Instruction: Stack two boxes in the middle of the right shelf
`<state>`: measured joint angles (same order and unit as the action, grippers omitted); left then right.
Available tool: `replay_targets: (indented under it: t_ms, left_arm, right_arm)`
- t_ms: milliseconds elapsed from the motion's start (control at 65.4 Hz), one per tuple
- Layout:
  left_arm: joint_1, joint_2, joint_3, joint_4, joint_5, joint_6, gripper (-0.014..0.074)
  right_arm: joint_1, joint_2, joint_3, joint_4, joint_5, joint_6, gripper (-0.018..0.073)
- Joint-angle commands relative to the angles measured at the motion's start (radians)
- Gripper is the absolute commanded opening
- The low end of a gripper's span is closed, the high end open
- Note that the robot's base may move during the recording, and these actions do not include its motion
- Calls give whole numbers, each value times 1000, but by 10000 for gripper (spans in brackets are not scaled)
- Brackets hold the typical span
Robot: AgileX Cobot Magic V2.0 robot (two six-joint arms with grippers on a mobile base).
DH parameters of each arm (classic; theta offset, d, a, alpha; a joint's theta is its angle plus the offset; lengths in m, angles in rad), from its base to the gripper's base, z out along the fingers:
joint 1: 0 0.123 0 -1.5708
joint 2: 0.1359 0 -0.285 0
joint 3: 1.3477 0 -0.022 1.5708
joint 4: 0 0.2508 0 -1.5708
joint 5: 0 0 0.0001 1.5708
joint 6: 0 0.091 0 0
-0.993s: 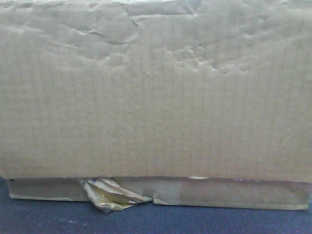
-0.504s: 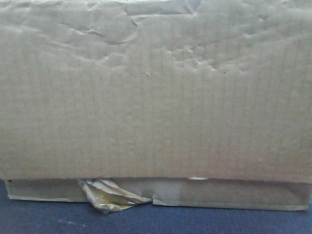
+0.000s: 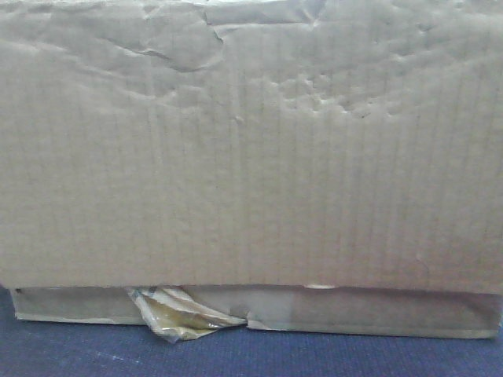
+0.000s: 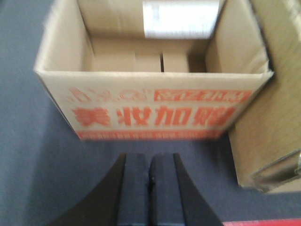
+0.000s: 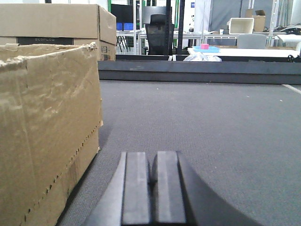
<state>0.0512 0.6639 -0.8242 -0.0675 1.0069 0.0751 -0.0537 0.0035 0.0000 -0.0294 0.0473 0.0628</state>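
Observation:
A tan cardboard box [image 3: 251,149] with a creased, dented face fills the front view; a crumpled tape scrap [image 3: 185,314] hangs at its bottom edge. In the left wrist view an open-topped cardboard box with red print [image 4: 153,70] stands on the blue-grey floor, touching a plain tan box [image 4: 275,117] at its right. My left gripper [image 4: 149,162] is shut and empty, a short way in front of the printed box. In the right wrist view my right gripper [image 5: 151,160] is shut and empty, low over the carpet, with a dented tan box [image 5: 47,127] to its left. The shelf is out of view.
Another closed cardboard box [image 5: 61,26] stands behind the dented one. A dark low ledge [image 5: 197,70] crosses the far end of the grey carpet [image 5: 211,127]. Beyond it are tables, an office chair [image 5: 157,33] and a blue tray [image 5: 206,48].

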Motion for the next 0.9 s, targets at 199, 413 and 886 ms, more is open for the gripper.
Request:
replay_targets:
  t_ms: [199,413,886]
  left_arm:
    - [-4,204,-77,-62,-54,0,-111]
    - [-4,399,-234,-31,31,8,-111]
    - [247,718,-572,-171,175,282,-111]
  right_arm:
    - [-3,-4,0,5,-11,-3,-163]
    - [-3,-4,0,5,-11,-3,-163]
    - [-3,-4,0,5,-11,-3,-163]
